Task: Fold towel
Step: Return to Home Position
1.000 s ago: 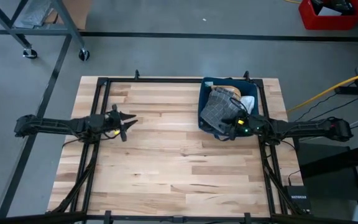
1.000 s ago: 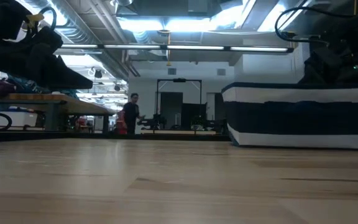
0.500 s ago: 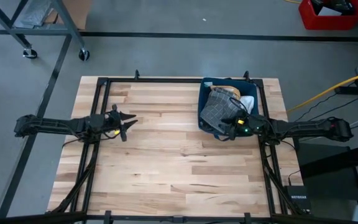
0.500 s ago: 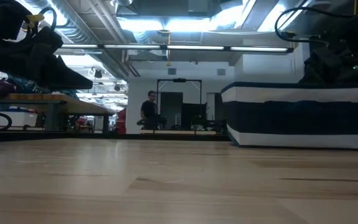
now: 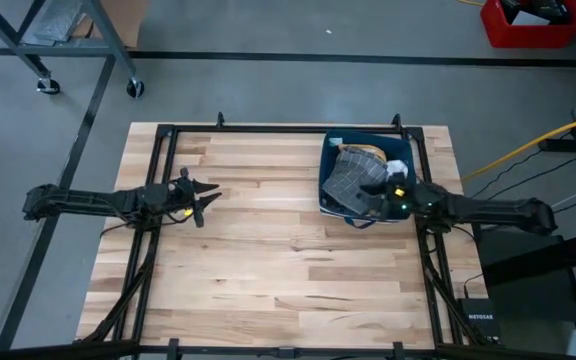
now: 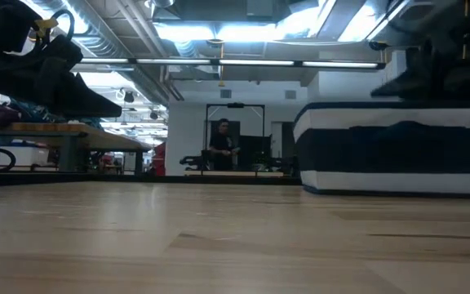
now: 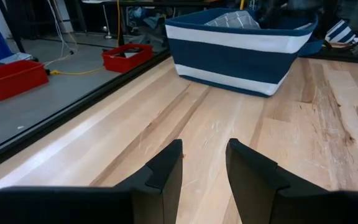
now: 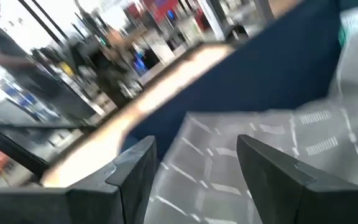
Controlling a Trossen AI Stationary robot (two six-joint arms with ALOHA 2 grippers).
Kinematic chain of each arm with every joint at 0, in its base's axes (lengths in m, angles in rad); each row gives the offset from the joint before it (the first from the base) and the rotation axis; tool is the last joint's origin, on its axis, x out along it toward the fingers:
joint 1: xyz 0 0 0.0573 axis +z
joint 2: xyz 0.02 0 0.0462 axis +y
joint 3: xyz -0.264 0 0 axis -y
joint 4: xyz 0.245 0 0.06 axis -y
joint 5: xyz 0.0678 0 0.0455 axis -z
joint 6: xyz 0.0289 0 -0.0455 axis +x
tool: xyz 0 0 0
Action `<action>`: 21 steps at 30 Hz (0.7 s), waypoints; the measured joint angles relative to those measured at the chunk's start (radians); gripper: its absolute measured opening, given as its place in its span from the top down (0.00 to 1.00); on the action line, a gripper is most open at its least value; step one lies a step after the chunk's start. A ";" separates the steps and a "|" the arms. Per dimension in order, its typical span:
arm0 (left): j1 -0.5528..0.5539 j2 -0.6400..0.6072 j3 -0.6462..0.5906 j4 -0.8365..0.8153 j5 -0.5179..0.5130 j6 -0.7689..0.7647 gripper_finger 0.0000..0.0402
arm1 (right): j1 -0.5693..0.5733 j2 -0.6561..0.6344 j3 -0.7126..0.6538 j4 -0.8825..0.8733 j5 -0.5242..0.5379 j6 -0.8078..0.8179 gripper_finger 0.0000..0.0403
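Since the gray towel [image 5: 351,170] sits folded in the blue bin [image 5: 324,165], the right gripper [image 8: 194,146], partly open and empty just over it, should lift straight up, not drag. The left gripper [image 7: 204,144] waits over the surface [image 5: 268,260], slightly open, holding nothing.

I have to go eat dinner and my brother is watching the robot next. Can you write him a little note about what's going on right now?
Left gripper: open, empty, hovering above the left side of the table.
Right gripper: open, empty, over the blue bin, just above the gray patterned towel.
Towels: inside the bin at the table's far right. An edge of the yellow towel shows beside the gray one.
Done: the towels are folded and in the bin.
Left: probably just bringing the right arm away from the bin to its rest spot.
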 joint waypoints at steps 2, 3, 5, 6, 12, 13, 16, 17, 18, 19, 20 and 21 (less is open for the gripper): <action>0.000 0.000 0.000 0.000 0.000 0.000 0.72 | 0.000 -0.071 0.000 -0.009 0.000 0.000 0.43; 0.000 0.000 0.000 0.000 0.000 0.000 0.72 | 0.000 -0.100 0.000 -0.009 0.000 0.000 0.43; 0.000 0.000 0.000 0.000 0.000 0.000 0.72 | 0.000 -0.148 -0.001 -0.009 0.000 0.001 0.43; 0.000 0.000 0.000 0.000 0.000 0.000 0.72 | 0.000 -0.167 -0.001 -0.009 0.000 0.001 0.43; 0.000 0.000 0.000 0.000 0.000 0.000 0.72 | 0.000 -0.228 -0.001 -0.009 0.000 0.002 0.43; 0.000 0.000 0.000 0.000 0.000 0.000 0.72 | 0.000 -0.234 -0.001 -0.009 0.000 0.002 0.43; 0.000 0.000 0.000 0.000 0.000 0.000 0.72 | 0.000 -0.253 -0.001 -0.009 0.000 0.003 0.43; 0.000 0.000 0.000 0.000 -0.001 0.000 0.72 | 0.000 -0.258 -0.001 -0.008 0.000 0.003 0.43; 0.000 0.000 0.000 0.000 -0.001 0.000 0.72 | 0.000 -0.257 -0.001 -0.006 0.000 0.003 0.43; 0.000 -0.002 0.000 0.000 -0.001 0.000 0.72 | 0.000 -0.257 -0.001 -0.008 0.000 0.003 0.43; -0.001 -0.004 0.000 0.000 -0.001 0.000 0.72 | 0.000 -0.257 -0.001 -0.009 0.000 0.003 0.43; -0.001 -0.011 0.000 0.000 -0.001 0.000 0.72 | 0.000 -0.257 -0.001 -0.009 0.000 0.003 0.43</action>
